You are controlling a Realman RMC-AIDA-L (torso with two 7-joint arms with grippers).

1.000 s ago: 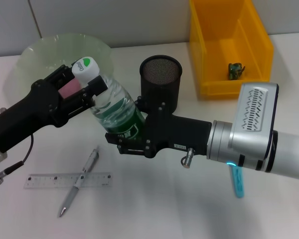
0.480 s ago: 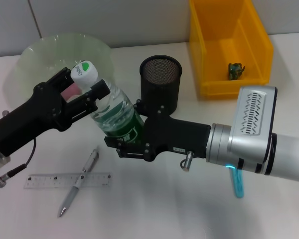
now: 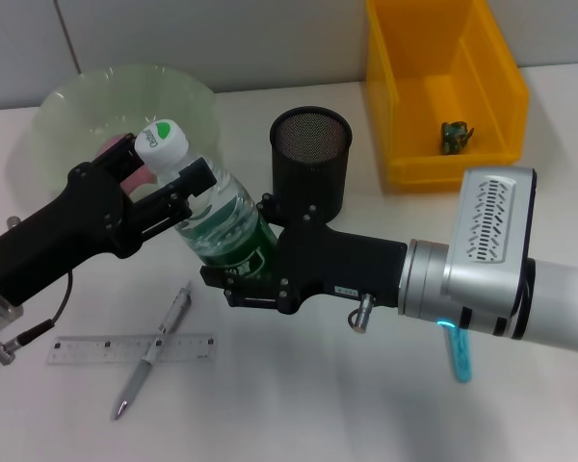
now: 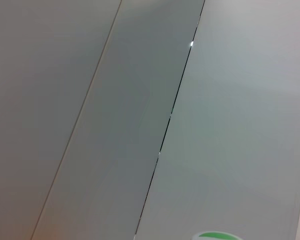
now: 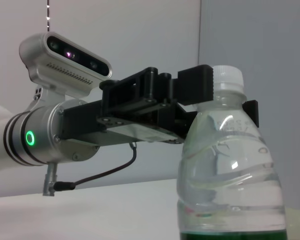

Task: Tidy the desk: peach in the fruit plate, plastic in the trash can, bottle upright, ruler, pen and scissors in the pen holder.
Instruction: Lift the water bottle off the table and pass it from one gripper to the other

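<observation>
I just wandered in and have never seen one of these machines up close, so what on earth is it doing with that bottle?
It is tidying a desk, and both arms are on the water bottle. The right end effector grips its green-labelled body, while the left end effector is at the neck below the cap; the bottle looks about upright. The ruler and pen lie crossed on the table, not yet in the black pen holder. The peach sits in the glass fruit plate.
</observation>
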